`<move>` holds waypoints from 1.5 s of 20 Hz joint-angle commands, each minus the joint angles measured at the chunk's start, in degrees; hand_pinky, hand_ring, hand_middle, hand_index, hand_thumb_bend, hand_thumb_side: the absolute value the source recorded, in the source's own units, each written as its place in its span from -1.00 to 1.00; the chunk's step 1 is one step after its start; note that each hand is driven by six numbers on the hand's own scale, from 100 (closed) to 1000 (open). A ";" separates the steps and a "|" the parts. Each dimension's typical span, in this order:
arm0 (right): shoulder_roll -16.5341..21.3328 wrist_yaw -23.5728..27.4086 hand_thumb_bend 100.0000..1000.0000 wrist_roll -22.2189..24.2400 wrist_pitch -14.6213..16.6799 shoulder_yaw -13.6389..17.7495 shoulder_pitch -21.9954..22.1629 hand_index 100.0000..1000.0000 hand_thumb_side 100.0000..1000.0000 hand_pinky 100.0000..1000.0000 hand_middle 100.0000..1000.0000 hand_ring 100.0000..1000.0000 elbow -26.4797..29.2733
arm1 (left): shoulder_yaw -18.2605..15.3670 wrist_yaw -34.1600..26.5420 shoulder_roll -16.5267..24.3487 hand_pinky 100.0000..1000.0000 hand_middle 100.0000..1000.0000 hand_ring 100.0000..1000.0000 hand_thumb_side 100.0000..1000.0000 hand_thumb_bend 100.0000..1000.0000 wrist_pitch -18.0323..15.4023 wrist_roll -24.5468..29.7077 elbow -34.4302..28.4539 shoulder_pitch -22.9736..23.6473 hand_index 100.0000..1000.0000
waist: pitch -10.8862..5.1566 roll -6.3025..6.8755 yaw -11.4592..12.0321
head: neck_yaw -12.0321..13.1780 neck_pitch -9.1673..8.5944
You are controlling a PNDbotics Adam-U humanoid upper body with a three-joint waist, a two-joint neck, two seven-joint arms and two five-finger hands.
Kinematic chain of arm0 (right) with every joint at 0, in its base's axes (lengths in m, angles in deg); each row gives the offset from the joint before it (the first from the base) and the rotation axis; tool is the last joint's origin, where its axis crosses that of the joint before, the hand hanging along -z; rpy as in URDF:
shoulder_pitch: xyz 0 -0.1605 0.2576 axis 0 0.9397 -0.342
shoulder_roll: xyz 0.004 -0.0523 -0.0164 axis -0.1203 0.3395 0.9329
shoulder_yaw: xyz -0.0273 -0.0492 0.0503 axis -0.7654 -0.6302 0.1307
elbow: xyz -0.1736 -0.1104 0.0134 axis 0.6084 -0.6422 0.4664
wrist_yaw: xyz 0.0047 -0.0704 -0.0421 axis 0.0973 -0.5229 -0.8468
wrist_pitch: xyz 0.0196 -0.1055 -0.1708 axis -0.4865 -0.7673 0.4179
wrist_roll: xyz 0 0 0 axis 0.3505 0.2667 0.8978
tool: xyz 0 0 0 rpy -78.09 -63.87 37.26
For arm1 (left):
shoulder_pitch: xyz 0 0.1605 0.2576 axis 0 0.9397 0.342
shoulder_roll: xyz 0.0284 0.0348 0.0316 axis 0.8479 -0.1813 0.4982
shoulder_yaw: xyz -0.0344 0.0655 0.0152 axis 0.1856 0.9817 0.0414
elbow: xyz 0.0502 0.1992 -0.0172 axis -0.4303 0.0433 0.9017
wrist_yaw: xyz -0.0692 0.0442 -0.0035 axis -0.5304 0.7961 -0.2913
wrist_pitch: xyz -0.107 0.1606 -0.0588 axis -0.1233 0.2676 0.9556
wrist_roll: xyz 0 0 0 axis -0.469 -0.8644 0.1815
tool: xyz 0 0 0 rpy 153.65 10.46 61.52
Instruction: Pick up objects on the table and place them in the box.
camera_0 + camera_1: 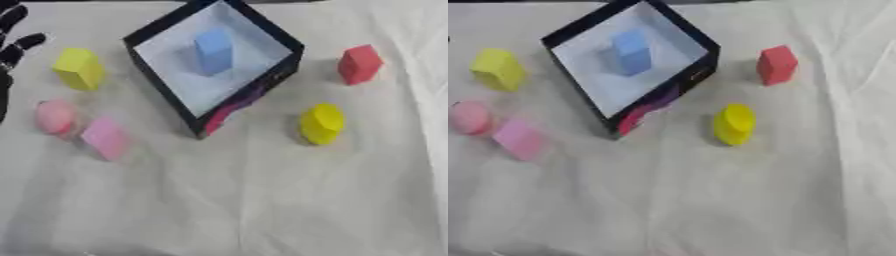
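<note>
White cloth (pixel 262 200) covers the table. Upon it sits a black-walled box (pixel 166 95) holding a blue block (pixel 213 50). Right of the box stand a red block (pixel 360 64) and a yellow cylinder-like block (pixel 322 123); left of it lie a yellow block (pixel 79 68), a pink block (pixel 106 138) and a pink rounded piece (pixel 55 116). At the left edge the left hand (pixel 10 47) shows spread, straight fingers, holding nothing, high above the table and well clear of the yellow block.

Left hand (pixel 10 47): black throughout, slender segmented fingers with rounded tips, a pale silvery band at one joint.
</note>
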 commanded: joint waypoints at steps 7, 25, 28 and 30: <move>14.17 -7.24 -1.00 8.05 13.20 -7.93 -6.06 0.74 -0.74 0.74 0.54 0.59 -2.92 | -0.25 0.30 2.22 0.54 0.60 0.89 0.53 -0.97 0.54 0.84 -0.96 0.09 0.60 | -1.56 -1.62 0.20 | -0.51 -1.89; 2.44 -20.40 -1.00 21.43 24.29 -27.06 -28.69 0.80 -0.37 0.72 0.57 0.58 -20.44 | 0.10 1.94 2.14 0.55 0.62 0.90 0.55 -0.98 0.25 1.63 -0.94 1.35 0.60 | -1.55 -1.67 -0.46 | -0.56 -2.31; -0.35 -20.56 -1.00 22.69 24.61 -28.24 -31.00 0.80 -0.37 0.73 0.57 0.58 -23.45 | 0.15 2.05 2.02 0.55 0.62 0.91 0.55 -0.98 0.24 1.77 -0.87 1.43 0.60 | -1.57 -1.55 -0.48 | -0.79 -2.24; -1.38 -20.41 -1.00 23.35 24.94 -28.55 -31.84 0.81 -0.40 0.73 0.58 0.58 -24.70 | 0.14 2.09 1.99 0.55 0.62 0.91 0.55 -0.98 0.22 1.80 -0.84 1.46 0.60 | -1.59 -1.51 -0.49 | -0.85 -2.20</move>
